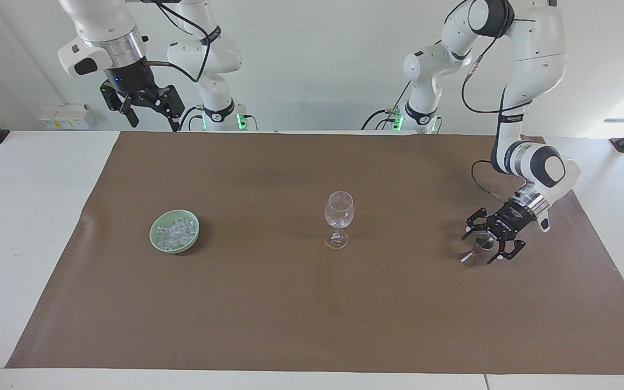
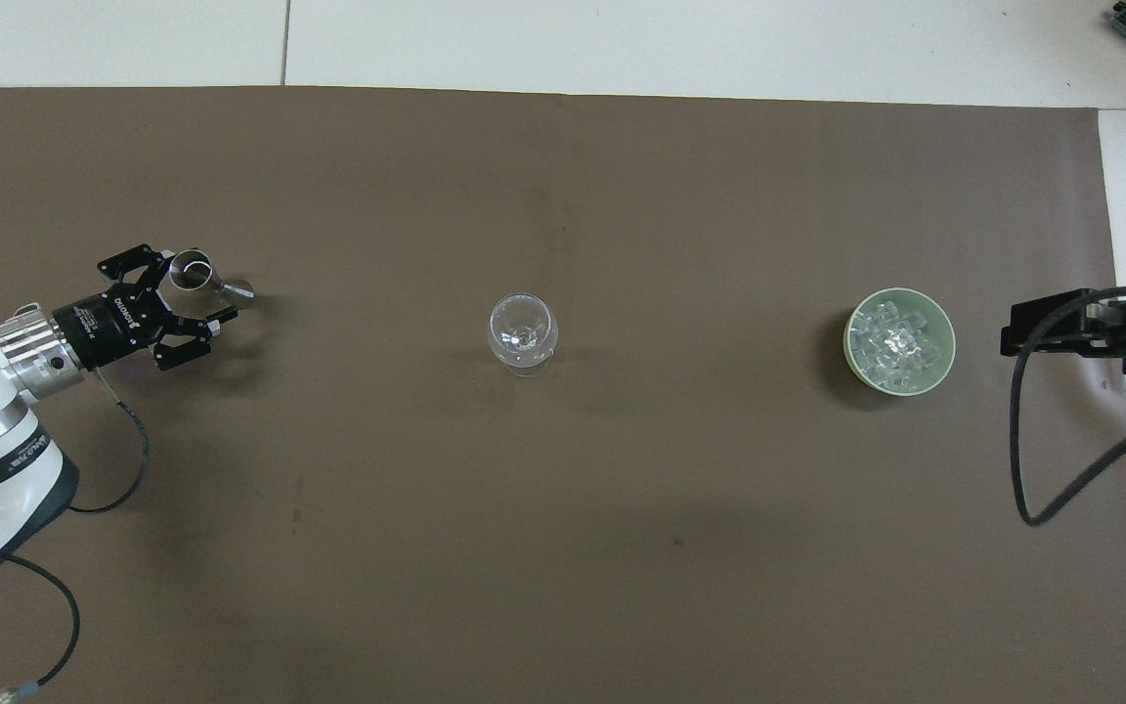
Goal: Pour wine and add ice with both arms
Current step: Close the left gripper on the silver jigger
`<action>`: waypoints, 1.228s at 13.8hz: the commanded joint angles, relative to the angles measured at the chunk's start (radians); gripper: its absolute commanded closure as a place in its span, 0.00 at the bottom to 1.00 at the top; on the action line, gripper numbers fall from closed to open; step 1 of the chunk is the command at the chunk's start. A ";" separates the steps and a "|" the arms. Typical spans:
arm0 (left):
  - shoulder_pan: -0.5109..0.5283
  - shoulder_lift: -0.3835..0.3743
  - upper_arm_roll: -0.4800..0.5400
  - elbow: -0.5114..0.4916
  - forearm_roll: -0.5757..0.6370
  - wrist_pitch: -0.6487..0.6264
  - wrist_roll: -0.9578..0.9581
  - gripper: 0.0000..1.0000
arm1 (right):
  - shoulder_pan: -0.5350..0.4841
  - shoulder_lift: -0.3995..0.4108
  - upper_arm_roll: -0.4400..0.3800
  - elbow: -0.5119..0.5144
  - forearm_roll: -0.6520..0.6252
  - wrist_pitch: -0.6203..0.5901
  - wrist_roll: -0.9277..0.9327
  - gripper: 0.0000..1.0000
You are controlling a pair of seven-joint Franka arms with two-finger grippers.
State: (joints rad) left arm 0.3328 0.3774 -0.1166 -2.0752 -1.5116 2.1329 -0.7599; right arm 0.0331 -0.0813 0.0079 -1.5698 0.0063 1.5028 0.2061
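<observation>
A small metal jigger (image 1: pixel 477 250) (image 2: pixel 196 272) stands upright on the brown mat toward the left arm's end. My left gripper (image 1: pixel 482 247) (image 2: pixel 192 292) is low at it, open, with one finger on each side of its upper cup. A clear wine glass (image 1: pixel 339 216) (image 2: pixel 522 332) stands mid-mat. The ice (image 1: pixel 176 229) (image 2: pixel 897 337) is heaped in a pale green dish (image 1: pixel 156 240) (image 2: pixel 945 360) toward the right arm's end. My right gripper (image 1: pixel 155 123) (image 2: pixel 1061 328) waits high and open. No wine is in view.
A brown mat (image 1: pixel 268 314) (image 2: pixel 563 548) covers most of the white table (image 1: pixel 25 216). The right arm's black cable (image 2: pixel 1017 440) loops over the mat's end. The glass, dish and jigger stand in one row with wide gaps between them.
</observation>
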 commanded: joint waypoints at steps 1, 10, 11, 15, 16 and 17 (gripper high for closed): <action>-0.021 0.003 0.008 -0.003 -0.025 0.024 0.016 0.19 | -0.001 -0.020 0.003 -0.024 -0.011 0.013 -0.001 0.00; -0.020 0.001 0.008 -0.003 -0.027 0.024 0.013 0.62 | -0.001 -0.020 0.003 -0.024 -0.011 0.013 -0.001 0.00; -0.018 0.001 0.008 -0.003 -0.025 0.022 0.013 0.68 | -0.001 -0.020 0.003 -0.024 -0.011 0.013 -0.001 0.00; -0.012 0.001 0.008 -0.003 -0.027 0.022 0.011 0.99 | -0.001 -0.020 0.003 -0.024 -0.011 0.013 -0.001 0.00; -0.011 0.001 0.008 -0.003 -0.027 0.021 0.011 1.00 | -0.001 -0.020 0.003 -0.024 -0.011 0.013 -0.001 0.00; -0.009 0.001 0.008 -0.003 -0.027 0.021 0.011 1.00 | -0.001 -0.020 0.003 -0.024 -0.011 0.013 -0.001 0.00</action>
State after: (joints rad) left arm 0.3271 0.3789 -0.1131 -2.0753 -1.5149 2.1441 -0.7595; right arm 0.0331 -0.0813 0.0079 -1.5698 0.0063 1.5028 0.2061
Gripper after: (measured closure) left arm 0.789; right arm 0.000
